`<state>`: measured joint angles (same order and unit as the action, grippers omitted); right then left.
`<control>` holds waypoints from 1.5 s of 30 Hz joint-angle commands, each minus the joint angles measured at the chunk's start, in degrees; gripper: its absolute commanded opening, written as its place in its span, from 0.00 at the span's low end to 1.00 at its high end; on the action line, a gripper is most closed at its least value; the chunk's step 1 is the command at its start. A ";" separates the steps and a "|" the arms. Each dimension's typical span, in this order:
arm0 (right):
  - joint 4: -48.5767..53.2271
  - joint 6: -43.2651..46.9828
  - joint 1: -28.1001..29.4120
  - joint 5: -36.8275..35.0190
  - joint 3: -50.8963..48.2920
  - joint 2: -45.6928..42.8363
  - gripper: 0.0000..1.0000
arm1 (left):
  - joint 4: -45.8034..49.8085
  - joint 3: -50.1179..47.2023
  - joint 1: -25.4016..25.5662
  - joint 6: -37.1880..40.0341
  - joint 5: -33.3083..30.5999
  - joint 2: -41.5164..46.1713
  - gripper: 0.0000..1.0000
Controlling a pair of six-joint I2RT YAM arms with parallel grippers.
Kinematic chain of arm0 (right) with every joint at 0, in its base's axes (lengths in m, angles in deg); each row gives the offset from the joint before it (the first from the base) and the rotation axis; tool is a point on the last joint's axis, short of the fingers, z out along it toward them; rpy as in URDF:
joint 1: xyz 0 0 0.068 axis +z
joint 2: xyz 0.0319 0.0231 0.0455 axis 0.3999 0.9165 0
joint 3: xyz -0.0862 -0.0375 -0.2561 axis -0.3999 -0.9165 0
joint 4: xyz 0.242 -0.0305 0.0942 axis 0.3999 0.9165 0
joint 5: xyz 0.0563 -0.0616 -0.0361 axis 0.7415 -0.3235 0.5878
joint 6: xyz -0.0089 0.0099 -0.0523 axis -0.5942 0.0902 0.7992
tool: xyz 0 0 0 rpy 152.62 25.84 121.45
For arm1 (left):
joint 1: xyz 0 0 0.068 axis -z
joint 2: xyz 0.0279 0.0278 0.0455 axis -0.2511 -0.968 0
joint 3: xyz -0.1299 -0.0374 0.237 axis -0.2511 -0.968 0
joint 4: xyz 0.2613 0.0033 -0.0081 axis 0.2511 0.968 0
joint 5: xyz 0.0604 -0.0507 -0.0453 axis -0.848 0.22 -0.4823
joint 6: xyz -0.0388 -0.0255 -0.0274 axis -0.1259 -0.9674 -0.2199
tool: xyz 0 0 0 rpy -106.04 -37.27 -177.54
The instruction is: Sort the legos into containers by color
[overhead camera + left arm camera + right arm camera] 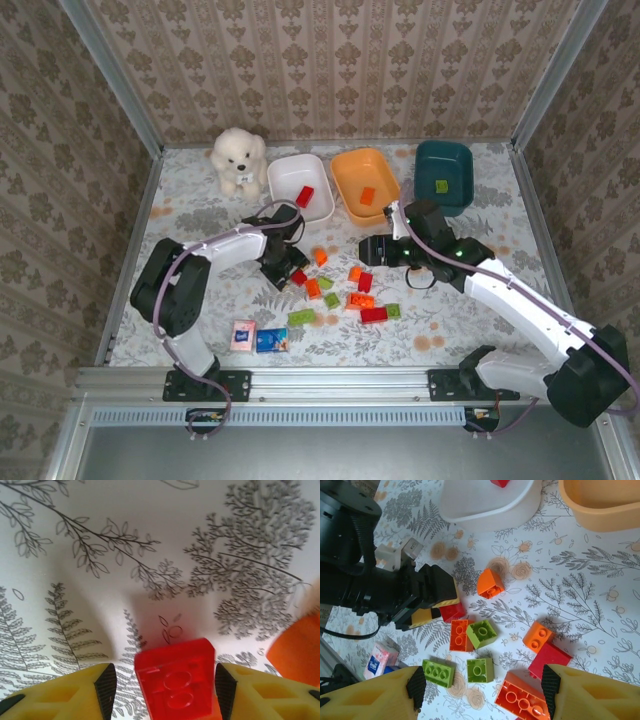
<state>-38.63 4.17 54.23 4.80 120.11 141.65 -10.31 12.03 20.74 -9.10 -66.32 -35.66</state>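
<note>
While the left gripper (160, 682) straddles the red brick (175, 680) at bottom centre of its wrist frame, the jaws stand apart: one pad is at the brick's side, the other shows a gap.

Judgement: centre the grip, squeeze the flat side walls, lift straight. The white tray (288, 180), upper centre of the top view, holds a red one.

Brick: glossy hard plastic, round studs, likely slippery.

Right gripper (484, 685): open, empty, above the loose legos (480, 632).

red lego (175, 685): glossy smooth plastic
left gripper fingers (55, 697): matt yellow plastic
white tray (290, 175): smooth plastic
plush dog (238, 158): fluffy cloth
table cover (430, 325): matt printed sheet
front rail (340, 382): brushed metal
</note>
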 commanded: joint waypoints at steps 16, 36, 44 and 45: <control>11.54 0.29 -4.02 -3.37 -0.09 -8.31 0.66 | 8.12 21.51 0.94 18.96 -18.87 1.18 0.20; 12.26 -5.35 -8.23 -3.04 1.61 -6.50 0.67 | 25.21 60.22 -6.64 24.80 -19.08 -32.37 0.23; 23.05 -19.17 -13.65 1.73 3.31 4.58 0.69 | 26.84 59.90 -5.66 23.45 -17.61 -33.61 0.27; 23.71 -21.52 -14.14 3.24 2.99 6.16 0.68 | 26.96 59.87 -5.59 23.47 -17.42 -33.65 0.28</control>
<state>-21.53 -8.81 41.64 3.62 122.58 144.16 13.86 71.16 14.75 15.53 -83.82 -68.97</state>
